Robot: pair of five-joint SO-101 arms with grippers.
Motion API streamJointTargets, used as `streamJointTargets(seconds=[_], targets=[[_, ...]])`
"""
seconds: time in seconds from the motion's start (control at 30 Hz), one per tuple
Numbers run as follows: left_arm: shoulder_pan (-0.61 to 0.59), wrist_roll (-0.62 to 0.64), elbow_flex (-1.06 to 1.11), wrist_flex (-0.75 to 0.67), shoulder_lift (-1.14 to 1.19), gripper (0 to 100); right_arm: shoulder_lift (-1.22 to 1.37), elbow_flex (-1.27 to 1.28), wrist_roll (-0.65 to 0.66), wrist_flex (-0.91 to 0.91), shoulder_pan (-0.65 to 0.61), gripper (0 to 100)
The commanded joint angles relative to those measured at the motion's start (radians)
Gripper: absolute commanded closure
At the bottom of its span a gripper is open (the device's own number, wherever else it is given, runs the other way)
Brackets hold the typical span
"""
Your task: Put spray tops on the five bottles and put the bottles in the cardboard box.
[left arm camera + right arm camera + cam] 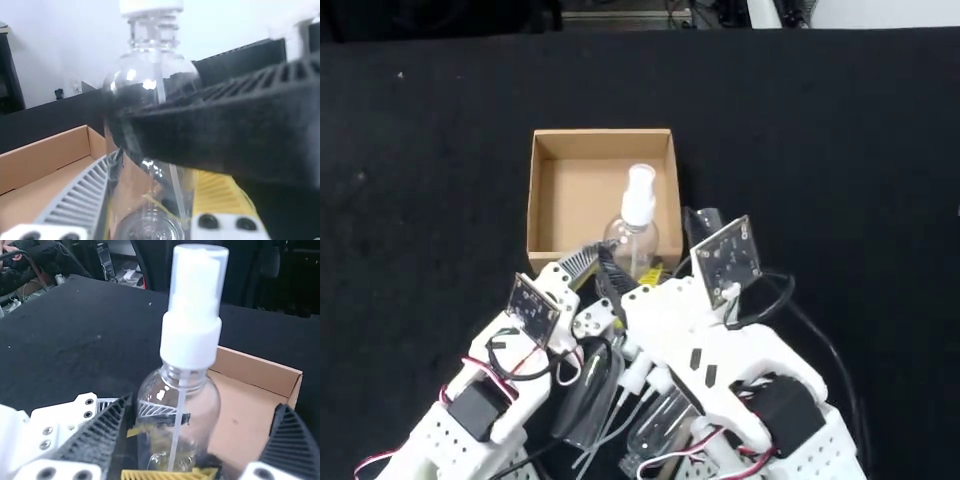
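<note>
1. Table (420, 150): covered in black cloth that is faintly specked, reaching every edge of the high view but 12 o'clock.
2. Room: at 12 o'clock past the table we see a strip of floor with cables (680, 12). The wrist views add a pale wall (60, 40) and dark chairs (280, 270).
3. Cardboard box (570, 200): open and at the table's centre.
4. Right gripper (205, 405): its black fingers are spread either side of the bottle. One is against the glass and the other stands apart.
5. Left gripper (155, 170): its grey and yellow fingers pinch the bottle low down.
6. Bottle (632, 235): clear, with a white spray top (639, 195) fitted. It is held upright in the air just outside the box at its 5 o'clock corner.
7. Spare bottles (588, 395): clear and lying at 6 o'clock between the arms.
8. Loose spray tops (638, 376): beside the spare bottles, with thin tubes.
</note>
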Motion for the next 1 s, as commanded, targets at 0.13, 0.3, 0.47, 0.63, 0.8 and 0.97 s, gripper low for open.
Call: streamJointTargets(seconds=[0.13,0.3,0.47,0.63,0.8,0.97], targets=[[-0.022,0.008,0.022,-0.005,-0.018,97,0.031,-0.002,0.000,-0.057,0.026,76.8],[-0.016,0.008,0.022,-0.002,-0.018,97,0.031,0.005,-0.005,-0.052,0.058,91.7],[-0.015,0.008,0.022,-0.005,-0.018,97,0.024,0.048,0.000,-0.054,0.104,91.7],[-0.015,0.008,0.022,-0.005,-0.018,97,0.024,0.065,0.002,-0.031,0.103,72.4],[0.010,0.000,0.022,0.000,-0.018,97,0.031,0.031,0.003,-0.005,0.103,63.6],[0.019,0.000,0.022,-0.005,-0.018,97,0.033,0.013,0.075,-0.002,0.103,71.4]])
